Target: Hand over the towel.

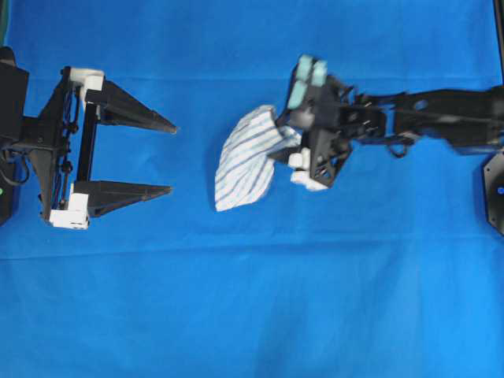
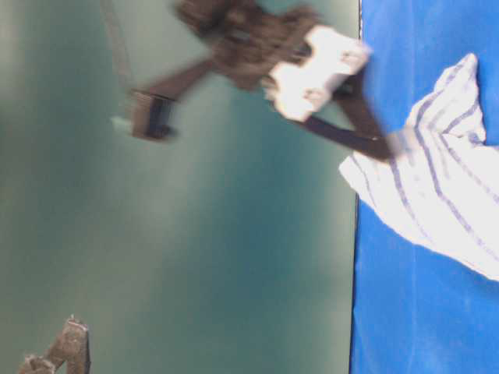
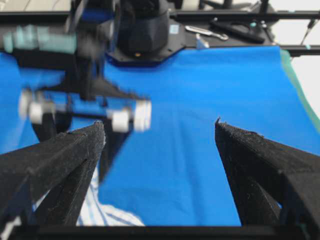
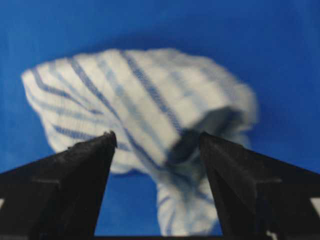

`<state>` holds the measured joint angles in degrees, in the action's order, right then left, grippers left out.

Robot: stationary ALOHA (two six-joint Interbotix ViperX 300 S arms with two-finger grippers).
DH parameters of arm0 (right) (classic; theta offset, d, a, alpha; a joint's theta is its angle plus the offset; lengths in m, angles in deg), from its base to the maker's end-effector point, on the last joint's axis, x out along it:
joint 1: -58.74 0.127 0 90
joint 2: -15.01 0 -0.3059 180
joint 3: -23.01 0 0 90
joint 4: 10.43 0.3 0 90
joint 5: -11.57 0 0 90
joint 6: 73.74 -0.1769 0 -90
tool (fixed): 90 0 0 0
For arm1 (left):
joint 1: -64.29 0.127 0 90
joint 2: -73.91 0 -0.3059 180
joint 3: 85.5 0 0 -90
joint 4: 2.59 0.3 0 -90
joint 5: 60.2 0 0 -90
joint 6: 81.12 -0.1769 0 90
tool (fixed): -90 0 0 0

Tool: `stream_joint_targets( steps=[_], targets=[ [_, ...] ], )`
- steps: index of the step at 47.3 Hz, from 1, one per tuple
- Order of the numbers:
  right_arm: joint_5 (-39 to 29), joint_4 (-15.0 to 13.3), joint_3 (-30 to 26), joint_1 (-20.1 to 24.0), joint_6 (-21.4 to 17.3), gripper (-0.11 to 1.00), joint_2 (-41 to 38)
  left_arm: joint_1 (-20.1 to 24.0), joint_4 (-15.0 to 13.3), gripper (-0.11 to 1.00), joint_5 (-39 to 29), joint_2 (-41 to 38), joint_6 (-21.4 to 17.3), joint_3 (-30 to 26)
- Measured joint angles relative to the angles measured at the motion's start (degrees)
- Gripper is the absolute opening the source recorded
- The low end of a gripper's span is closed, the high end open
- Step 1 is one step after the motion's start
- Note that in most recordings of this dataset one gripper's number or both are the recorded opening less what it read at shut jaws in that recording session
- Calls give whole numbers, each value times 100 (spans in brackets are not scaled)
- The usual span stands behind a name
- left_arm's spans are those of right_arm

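Note:
The towel (image 1: pixel 244 161), white with thin blue stripes, sits crumpled at the middle of the blue cloth. My right gripper (image 1: pixel 285 146) comes in from the right, just over the towel's right end. In the right wrist view its jaws stand wide apart around the towel (image 4: pixel 140 100), open (image 4: pixel 157 135), and neither finger presses the fabric. My left gripper (image 1: pixel 172 159) is open on the left, pointing at the towel with a gap of bare cloth between them. In the left wrist view the towel (image 3: pixel 100 215) shows low beside the left finger (image 3: pixel 60 165).
A large plain blue cloth (image 1: pixel 252 299) covers the whole table. In the left wrist view the right arm (image 3: pixel 85 95) is a blur ahead, with the arm bases and a few tools (image 3: pixel 205 32) beyond the cloth's far edge.

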<state>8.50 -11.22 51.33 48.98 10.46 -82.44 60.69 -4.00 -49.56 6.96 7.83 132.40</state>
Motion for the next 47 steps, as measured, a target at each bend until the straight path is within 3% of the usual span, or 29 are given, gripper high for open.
stream_joint_targets(
  steps=[13,27,36,47],
  targets=[
    [132,-9,396,9,18,71,1767,35,9,88,9,0,0,0],
    [1230,-105,1336,70,18,70,3393,105,0,88,9,0,0,35],
    [1679,-114,1802,70,26,70,3727,149,0,88,9,0,0,88],
    [1767,-114,1828,70,18,70,3683,167,0,88,9,0,0,114]
  ],
)
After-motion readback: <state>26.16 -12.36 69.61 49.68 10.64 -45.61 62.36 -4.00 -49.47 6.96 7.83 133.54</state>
